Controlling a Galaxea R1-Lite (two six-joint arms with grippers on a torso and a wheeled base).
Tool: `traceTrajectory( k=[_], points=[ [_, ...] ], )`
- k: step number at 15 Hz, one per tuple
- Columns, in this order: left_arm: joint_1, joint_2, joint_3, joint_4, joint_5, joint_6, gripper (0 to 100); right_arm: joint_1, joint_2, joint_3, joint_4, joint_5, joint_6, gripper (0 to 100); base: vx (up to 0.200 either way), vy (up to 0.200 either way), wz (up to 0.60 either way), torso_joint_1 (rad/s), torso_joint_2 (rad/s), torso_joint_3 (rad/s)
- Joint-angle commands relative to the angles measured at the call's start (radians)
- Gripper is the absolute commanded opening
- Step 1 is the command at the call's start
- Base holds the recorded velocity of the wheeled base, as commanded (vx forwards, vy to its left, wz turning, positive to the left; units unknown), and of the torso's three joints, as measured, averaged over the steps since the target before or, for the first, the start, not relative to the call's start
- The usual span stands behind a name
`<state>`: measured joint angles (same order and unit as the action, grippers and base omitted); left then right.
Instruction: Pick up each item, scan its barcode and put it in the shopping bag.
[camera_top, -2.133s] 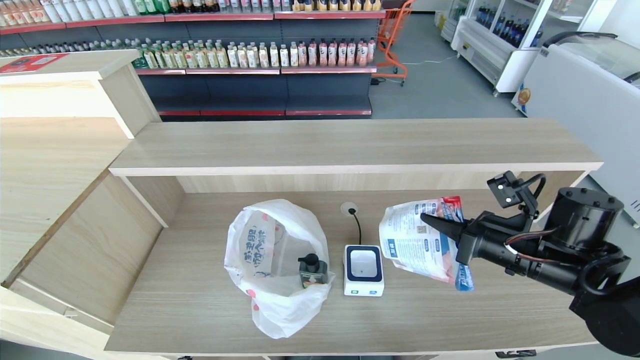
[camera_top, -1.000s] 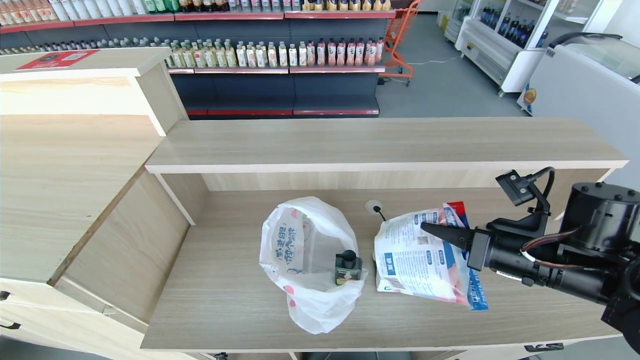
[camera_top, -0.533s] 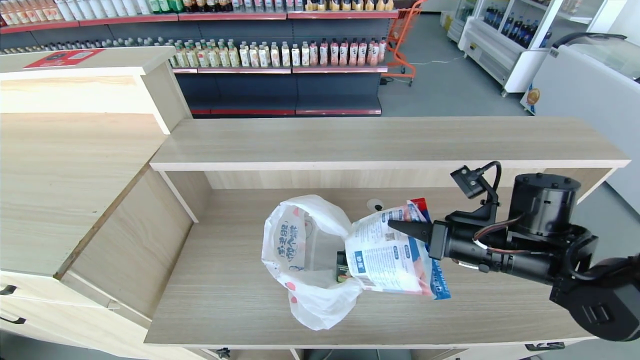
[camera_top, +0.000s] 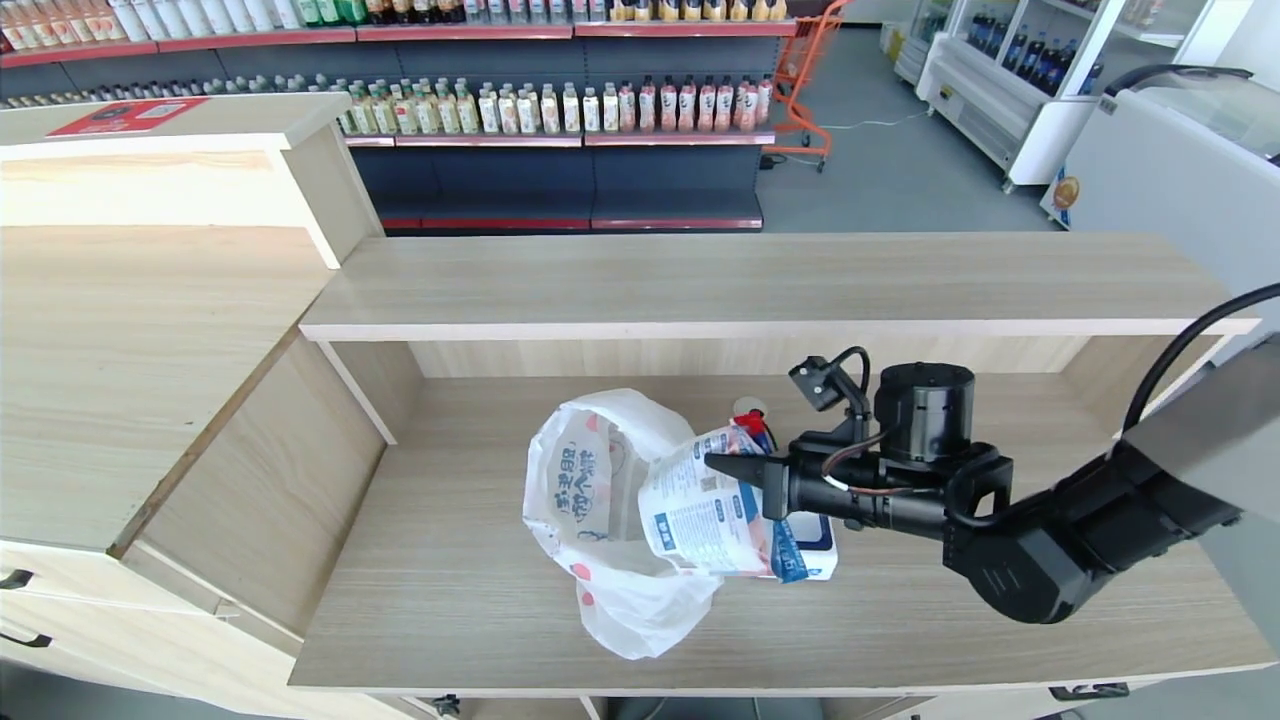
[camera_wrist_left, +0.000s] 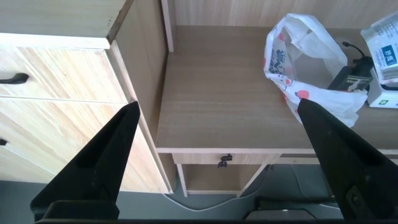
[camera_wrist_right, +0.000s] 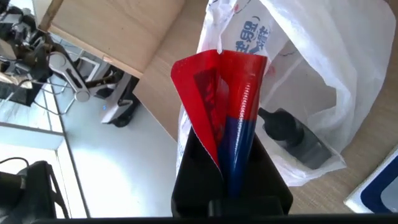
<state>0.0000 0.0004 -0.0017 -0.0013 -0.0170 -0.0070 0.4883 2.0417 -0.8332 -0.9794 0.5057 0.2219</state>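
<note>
My right gripper (camera_top: 738, 468) is shut on a white, blue and red pouch (camera_top: 700, 515), gripping its red and blue edge (camera_wrist_right: 227, 106). The pouch hangs tilted over the open mouth of the white shopping bag (camera_top: 590, 500), its lower part against the bag's right rim. A dark pump bottle (camera_wrist_right: 292, 134) stands inside the bag (camera_wrist_right: 292, 56). The white scanner (camera_top: 822, 548) sits just right of the bag, mostly hidden behind the pouch and gripper. My left gripper (camera_wrist_left: 217, 162) is open, off the counter's front left corner, with the bag (camera_wrist_left: 305, 56) and bottle (camera_wrist_left: 348, 78) far ahead.
The wooden counter (camera_top: 900, 620) has a raised ledge (camera_top: 760, 280) along its back and a side wall (camera_top: 260, 500) on the left. The scanner's cable runs to a grommet (camera_top: 745, 407) behind it. Bare counter lies right of the scanner.
The right arm has carried the pouch leftward, from right of the scanner, across it, to the bag's mouth. The head camera shifted early on. The bag and bottle stayed put.
</note>
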Motion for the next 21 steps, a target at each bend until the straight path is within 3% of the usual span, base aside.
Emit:
traceTrajectory(
  k=[1,12,17,18,21],
  points=[
    [0.0,0.0,0.0,0.0,0.0,-0.001,100,0.027,0.101,-0.07,0.001,-0.001,-0.026,0,0.0,0.0,0.0,0.0,0.0,0.0],
    [0.0,0.0,0.0,0.0,0.0,-0.001,100,0.064,0.272,-0.296,0.067,-0.003,-0.204,0,0.0,0.0,0.0,0.0,0.0,0.0],
    [0.0,0.0,0.0,0.0,0.0,-0.001,100,0.065,0.282,-0.291,0.073,-0.004,-0.248,0,0.0,0.0,0.0,0.0,0.0,0.0],
    [0.0,0.0,0.0,0.0,0.0,-0.001,100,0.064,0.282,-0.291,0.076,-0.004,-0.251,100,0.0,0.0,0.0,0.0,0.0,0.0],
    [0.0,0.0,0.0,0.0,0.0,-0.001,100,0.062,0.265,-0.296,0.079,-0.003,-0.246,100,0.0,0.0,0.0,0.0,0.0,0.0]
  ],
)
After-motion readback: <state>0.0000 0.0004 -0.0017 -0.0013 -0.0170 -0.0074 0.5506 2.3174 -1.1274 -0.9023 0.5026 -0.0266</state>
